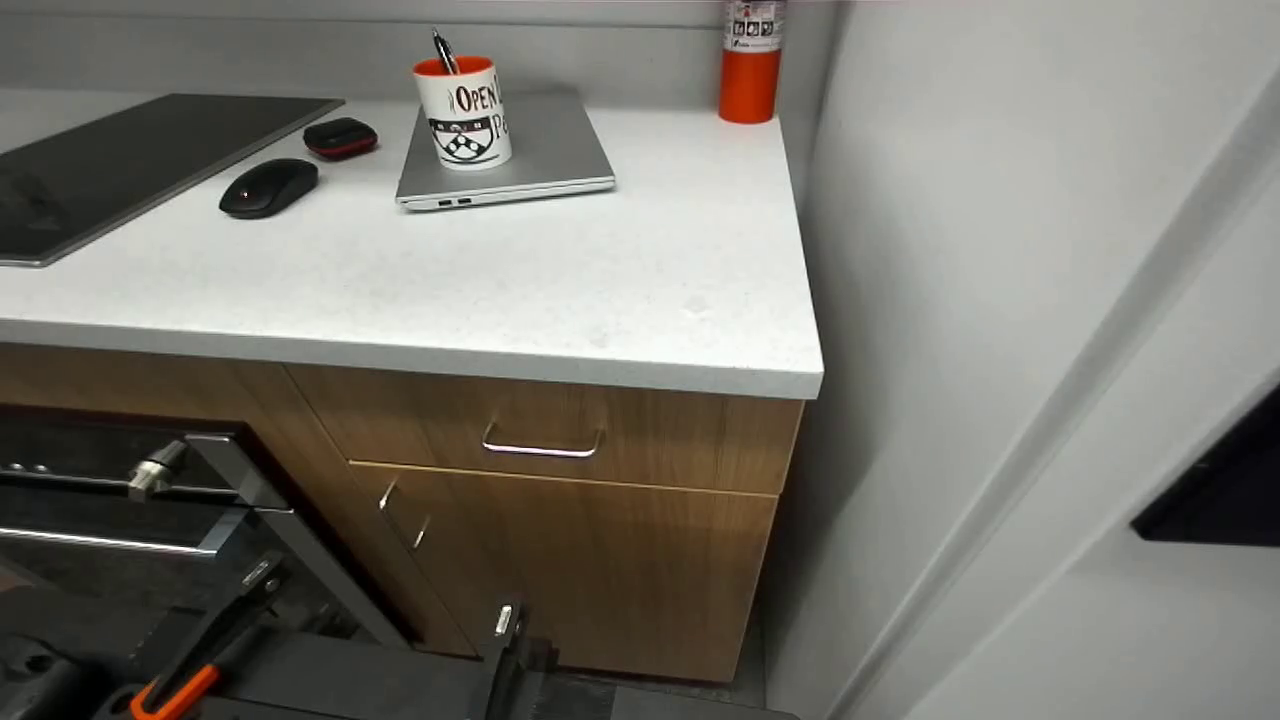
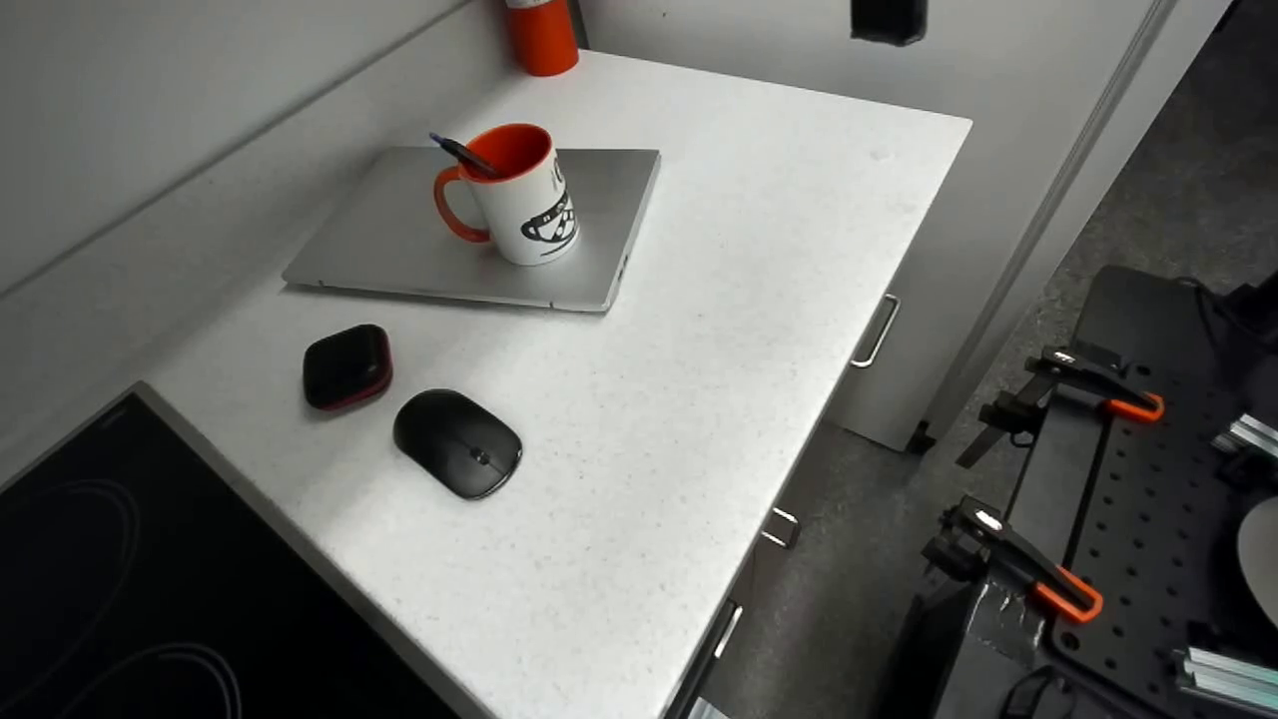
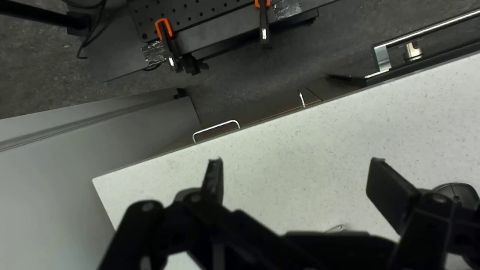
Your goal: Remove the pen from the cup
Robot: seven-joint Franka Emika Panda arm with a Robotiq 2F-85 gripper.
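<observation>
Overhead, the Robotiq gripper (image 3: 294, 176) points down at the countertop (image 3: 311, 157) — jaws spread wide, gripping nothing. Toward the back edge, the pen (image 1: 446, 52) leans in the mug (image 1: 460, 105).

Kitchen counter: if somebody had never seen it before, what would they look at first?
Probably the white mug with its bright red-orange inside and a pen poking out, standing on the closed laptop. Next, maybe the red canister at the back corner of the counter. In the wrist view, the black gripper might catch the eye too, open wide against the pale counter.
</observation>
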